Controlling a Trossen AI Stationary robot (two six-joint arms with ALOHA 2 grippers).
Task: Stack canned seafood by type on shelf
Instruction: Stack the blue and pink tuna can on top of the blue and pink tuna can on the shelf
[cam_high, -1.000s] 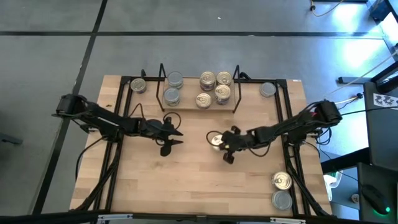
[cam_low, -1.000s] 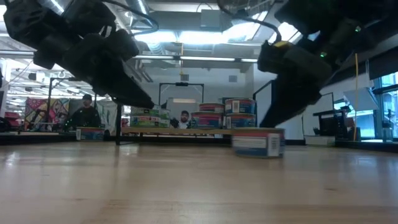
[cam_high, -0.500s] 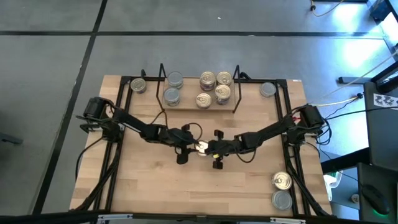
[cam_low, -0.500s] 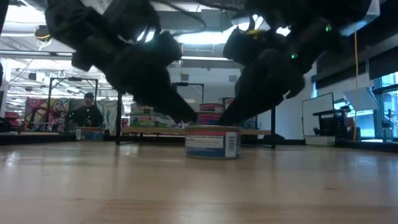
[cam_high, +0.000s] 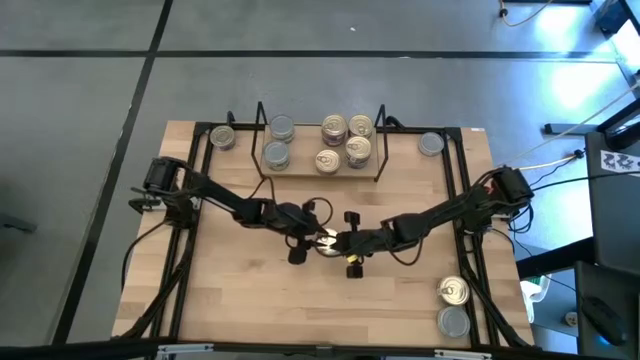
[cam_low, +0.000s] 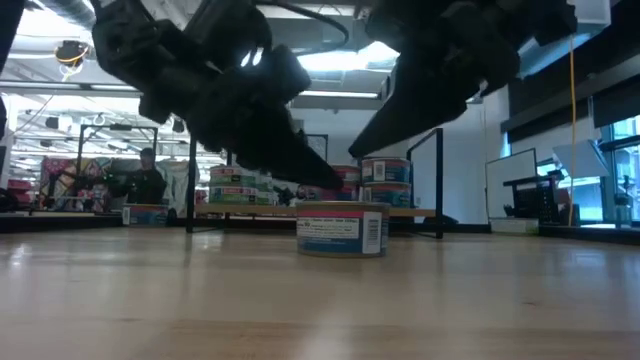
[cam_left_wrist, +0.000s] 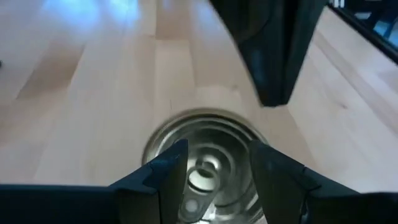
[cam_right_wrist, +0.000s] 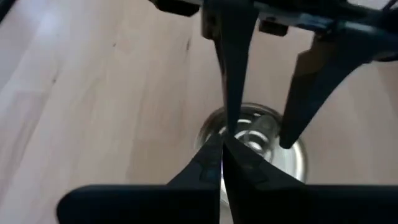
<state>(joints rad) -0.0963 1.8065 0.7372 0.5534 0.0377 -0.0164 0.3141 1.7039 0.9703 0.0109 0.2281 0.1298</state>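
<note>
- On the shelf (cam_high: 318, 175) I counted two grey tins at its left end and four gold-topped tins (cam_high: 345, 141) grouped toward the right, so the sorting looked partly done.
- Still off the shelf: a gold tin (cam_high: 222, 137) at the far left corner, a grey tin (cam_high: 430, 144) at the far right, and a gold and grey pair (cam_high: 453, 305) near the right front.
- The can in play (cam_high: 326, 241) sat mid-desk (cam_high: 240, 310), gold pull-tab top up, well short of the shelf.
- My left gripper (cam_left_wrist: 214, 171) stood with fingers apart, straddling that can's top, not clamped yet as far as I could tell.
- My right gripper (cam_right_wrist: 222, 162) had its fingers together, tips raised a little above the can, not touching it.
- Against a second before: the can had been pushed leftward from right of centre to the middle, and my left arm had swung in from open desk to meet it.
- Over the last half second little shifted; both grippers stayed bunched around the can.
</note>
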